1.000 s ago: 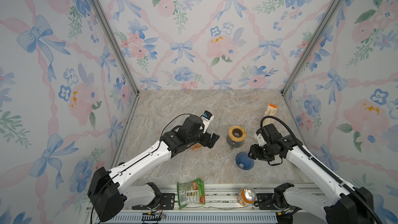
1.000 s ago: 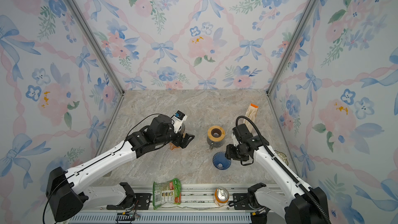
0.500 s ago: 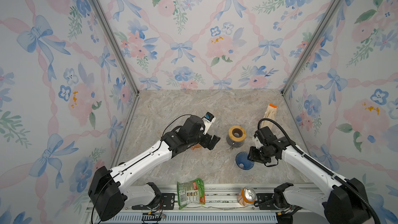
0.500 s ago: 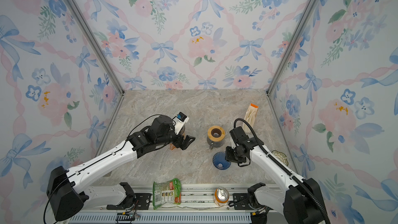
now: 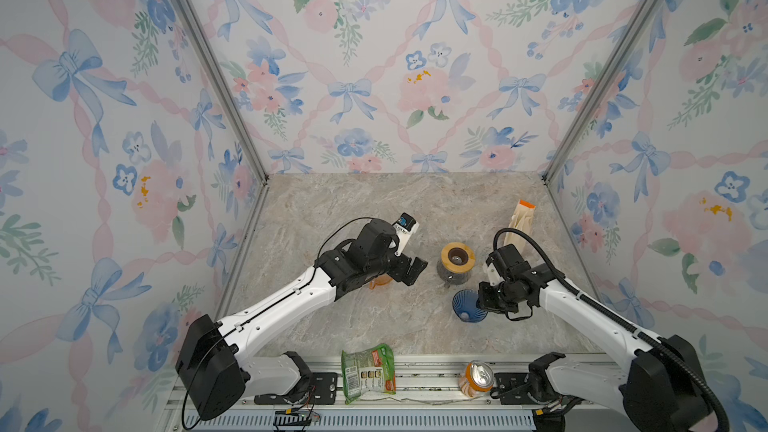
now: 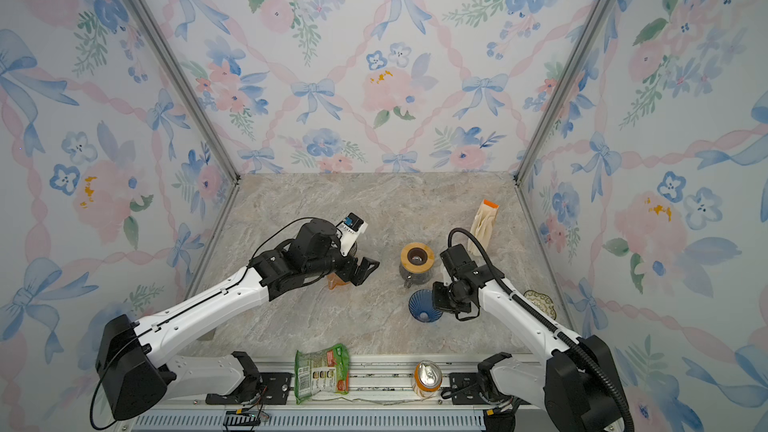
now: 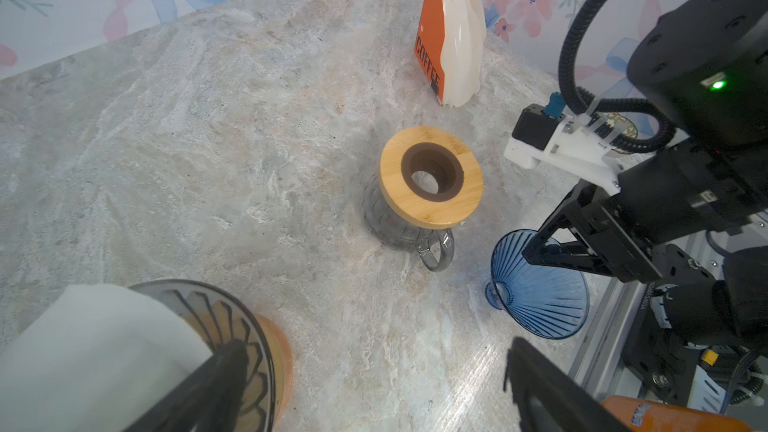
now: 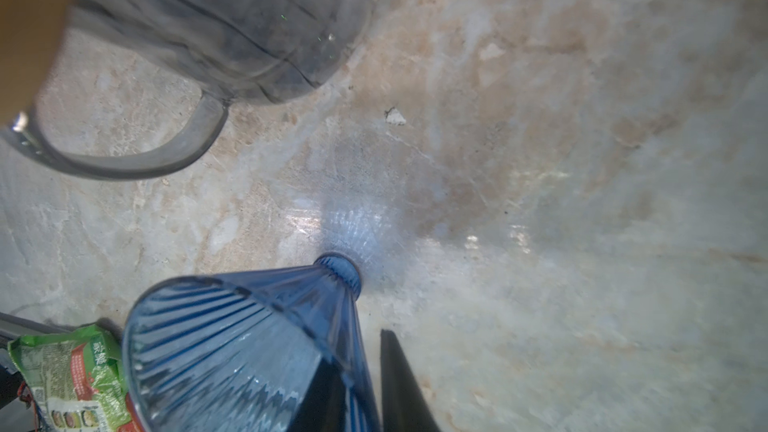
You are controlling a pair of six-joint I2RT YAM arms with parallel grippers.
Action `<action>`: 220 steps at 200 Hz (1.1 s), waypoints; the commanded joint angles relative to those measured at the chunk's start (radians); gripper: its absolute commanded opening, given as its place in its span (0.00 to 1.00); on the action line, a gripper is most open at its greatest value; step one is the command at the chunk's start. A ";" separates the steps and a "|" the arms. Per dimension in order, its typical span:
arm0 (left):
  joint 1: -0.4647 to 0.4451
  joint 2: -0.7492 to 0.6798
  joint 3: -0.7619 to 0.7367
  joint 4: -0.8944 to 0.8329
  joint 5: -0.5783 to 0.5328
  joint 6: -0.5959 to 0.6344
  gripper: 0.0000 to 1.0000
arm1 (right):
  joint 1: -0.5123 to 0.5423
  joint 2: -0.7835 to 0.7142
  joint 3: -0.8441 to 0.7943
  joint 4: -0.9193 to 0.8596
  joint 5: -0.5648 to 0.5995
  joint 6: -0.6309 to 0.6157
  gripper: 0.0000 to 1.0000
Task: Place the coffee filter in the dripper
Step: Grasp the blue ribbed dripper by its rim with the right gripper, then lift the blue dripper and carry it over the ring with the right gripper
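The blue ribbed dripper (image 5: 467,307) (image 6: 422,305) lies on its side on the marble table. My right gripper (image 5: 482,301) (image 8: 359,351) straddles its rim. One finger is inside the cone, one outside, and both are closing on the thin wall of the dripper (image 8: 249,347). A white coffee filter (image 7: 95,347) sits in an orange-based ribbed holder (image 5: 380,281) under my left arm. My left gripper (image 5: 415,270) (image 7: 374,347) hangs wide open and empty just beside that holder, above bare table.
A glass carafe with a wooden ring lid (image 5: 457,259) (image 7: 432,176) stands just behind the dripper. An orange coffee bag (image 5: 521,218) stands at the back right. A green snack pack (image 5: 368,371) and a can (image 5: 476,378) lie on the front rail. A small patterned dish (image 6: 540,301) sits by the right wall.
My right gripper has dropped toward the dripper's rim and its jaws have narrowed around the wall. The left arm has barely shifted and stays open.
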 commanded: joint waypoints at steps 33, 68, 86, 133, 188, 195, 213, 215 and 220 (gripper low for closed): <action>-0.005 0.022 0.058 0.009 -0.037 -0.003 0.98 | 0.010 -0.034 0.003 0.003 0.006 -0.012 0.13; -0.001 0.025 0.080 0.008 -0.059 -0.011 0.98 | 0.010 -0.070 0.018 -0.011 0.017 -0.029 0.11; 0.004 0.032 0.097 0.010 -0.060 -0.030 0.98 | 0.010 -0.091 0.028 -0.027 0.036 -0.035 0.09; 0.006 0.049 0.120 0.010 -0.053 -0.049 0.98 | 0.008 -0.134 0.060 -0.061 0.047 -0.071 0.03; 0.006 0.052 0.125 0.009 -0.051 -0.060 0.98 | 0.008 -0.209 0.114 -0.075 0.010 -0.147 0.03; 0.006 0.050 0.125 0.010 -0.053 -0.060 0.98 | 0.009 -0.214 0.122 -0.074 -0.004 -0.155 0.03; 0.006 0.046 0.125 0.010 -0.055 -0.059 0.98 | 0.009 -0.228 0.145 -0.069 -0.025 -0.168 0.02; 0.006 0.046 0.125 0.009 -0.055 -0.058 0.98 | 0.008 -0.229 0.146 -0.069 -0.025 -0.168 0.02; 0.006 0.045 0.125 0.009 -0.055 -0.057 0.98 | 0.009 -0.231 0.155 -0.068 -0.025 -0.167 0.02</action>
